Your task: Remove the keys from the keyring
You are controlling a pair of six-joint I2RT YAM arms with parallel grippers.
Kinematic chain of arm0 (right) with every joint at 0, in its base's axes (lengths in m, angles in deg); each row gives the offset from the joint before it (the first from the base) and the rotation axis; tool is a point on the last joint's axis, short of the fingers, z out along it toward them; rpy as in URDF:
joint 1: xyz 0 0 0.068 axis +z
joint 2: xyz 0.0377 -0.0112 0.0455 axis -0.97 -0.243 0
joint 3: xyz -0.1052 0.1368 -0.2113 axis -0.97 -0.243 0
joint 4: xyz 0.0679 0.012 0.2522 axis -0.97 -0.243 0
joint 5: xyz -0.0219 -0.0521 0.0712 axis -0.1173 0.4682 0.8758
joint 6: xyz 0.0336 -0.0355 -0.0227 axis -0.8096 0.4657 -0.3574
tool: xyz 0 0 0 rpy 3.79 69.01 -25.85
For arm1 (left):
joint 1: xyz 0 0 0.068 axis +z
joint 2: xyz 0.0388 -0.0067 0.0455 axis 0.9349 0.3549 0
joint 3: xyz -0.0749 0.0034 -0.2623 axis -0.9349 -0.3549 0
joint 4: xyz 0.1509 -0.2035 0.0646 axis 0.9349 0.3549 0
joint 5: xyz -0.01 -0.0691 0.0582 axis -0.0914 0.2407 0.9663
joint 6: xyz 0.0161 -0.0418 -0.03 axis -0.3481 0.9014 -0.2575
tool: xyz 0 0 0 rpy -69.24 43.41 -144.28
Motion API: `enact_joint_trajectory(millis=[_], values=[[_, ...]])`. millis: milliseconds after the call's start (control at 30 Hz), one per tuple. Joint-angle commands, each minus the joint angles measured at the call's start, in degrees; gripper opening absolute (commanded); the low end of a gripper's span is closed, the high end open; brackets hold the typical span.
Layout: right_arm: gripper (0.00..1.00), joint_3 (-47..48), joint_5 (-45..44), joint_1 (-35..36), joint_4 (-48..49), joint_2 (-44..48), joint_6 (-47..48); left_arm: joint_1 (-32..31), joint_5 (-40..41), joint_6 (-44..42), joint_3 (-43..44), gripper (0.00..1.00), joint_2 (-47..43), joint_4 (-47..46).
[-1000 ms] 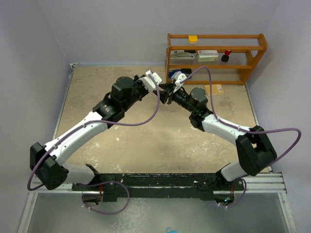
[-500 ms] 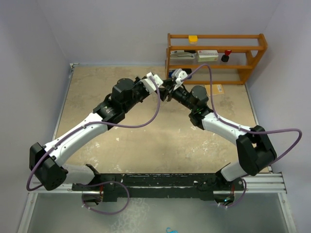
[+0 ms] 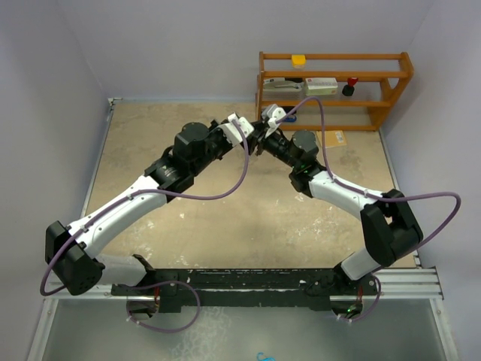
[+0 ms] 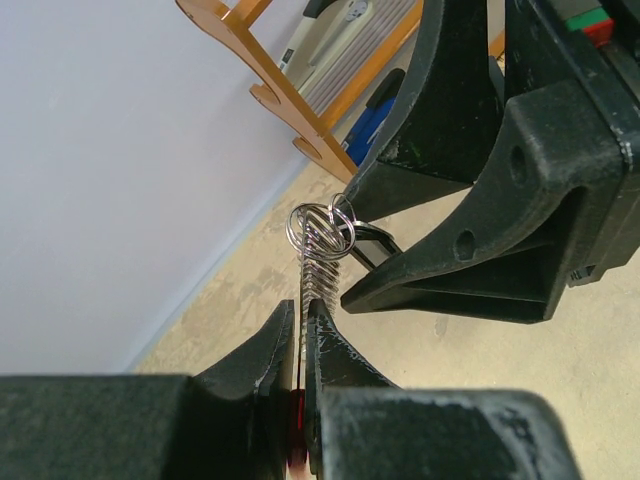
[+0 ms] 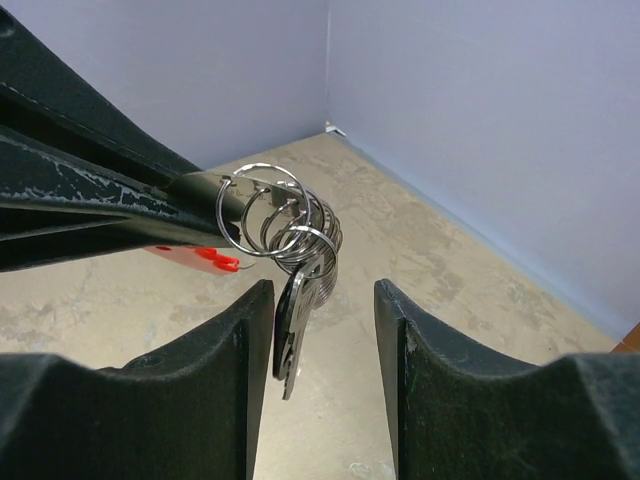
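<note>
**Top view.** The left gripper (image 3: 252,138) and right gripper (image 3: 263,135) meet in the air above the mottled beige table (image 3: 188,218). An orange shelf (image 3: 334,90) stands at the back, and pale lilac walls enclose the table.

**Left wrist view.** The nearly closed jaws clamp the keyring (image 4: 318,265) by its red end, with the silvery coil pointing away.

**Right wrist view.** The fingers are spread wide on either side of the keys (image 5: 293,325), which hang from the rings untouched. The step appears to be the approach. Next, the fingers probably need to close squarely on the keys and work them off the rings.
</note>
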Motion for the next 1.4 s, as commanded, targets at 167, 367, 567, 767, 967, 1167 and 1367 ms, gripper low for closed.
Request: enact_joint_trajectory(millis=[167, 367, 567, 767, 967, 1167, 1367], values=[[0.47, 3.0, -0.9, 0.0, 1.3, 1.6, 0.7, -0.3, 0.4, 0.7, -0.3, 0.00, -1.8, -3.8], [0.46, 3.0, -1.3, -0.1, 0.2, 2.4, 1.3, -0.4, 0.4, 0.7, -0.3, 0.00, -1.9, -4.0], [0.43, 2.4, -2.1, 0.0, -0.5, 2.9, 1.9, -0.4, 0.6, 0.5, -0.1, 0.00, -2.1, -4.0], [0.41, 2.3, -2.5, 0.0, -0.8, 3.7, 2.5, -0.4, 0.8, 0.6, -0.1, 0.00, -2.1, -4.0], [0.27, 2.2, -2.6, 0.0, -1.5, 4.4, 2.8, -0.4, 1.1, 0.7, -0.1, 0.00, -2.0, -4.1], [0.03, 2.4, -2.4, 0.0, -4.4, 5.1, 3.7, -0.4, 2.2, 0.6, 0.0, 0.00, -2.4, -5.0], [0.00, 1.9, -3.4, 0.0, -7.5, 6.6, 4.6, -0.4, 3.9, 0.0, 0.3, 0.00, -2.4, -6.3]])
